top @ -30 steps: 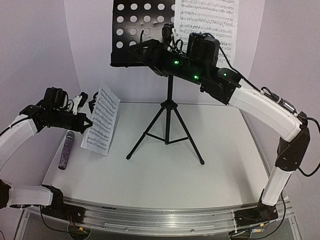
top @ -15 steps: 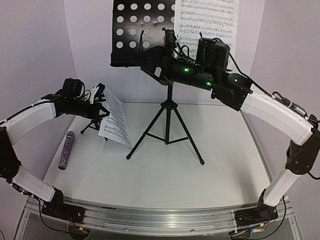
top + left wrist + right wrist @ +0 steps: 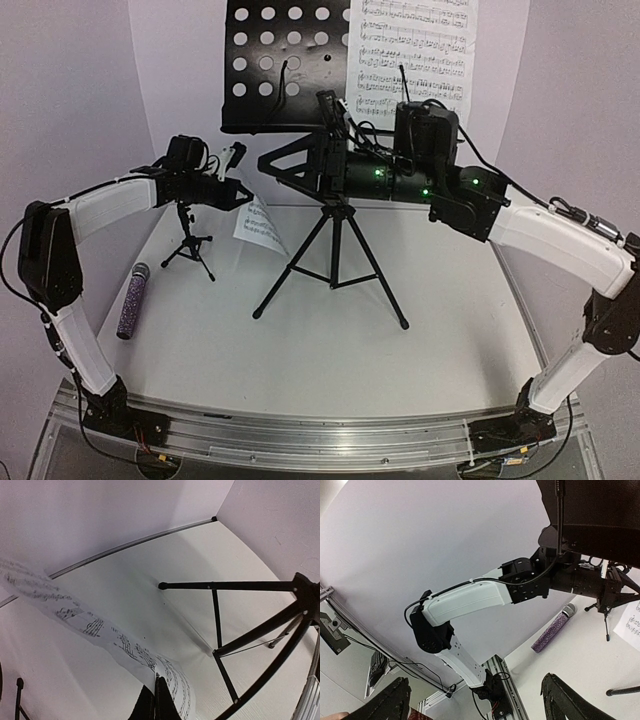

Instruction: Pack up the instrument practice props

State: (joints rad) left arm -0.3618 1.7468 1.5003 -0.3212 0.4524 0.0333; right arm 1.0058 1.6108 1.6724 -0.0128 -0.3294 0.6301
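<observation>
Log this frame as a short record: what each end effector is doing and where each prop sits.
left end effector: shut on a sheet-music page, holding it in the air left of the music stand
right end effector: open, holding nothing, just below the music stand's desk
second page: on the music stand's desk, right side
microphone: lying on the table, far left
mic stand: upright on the table, beyond the microphone
</observation>
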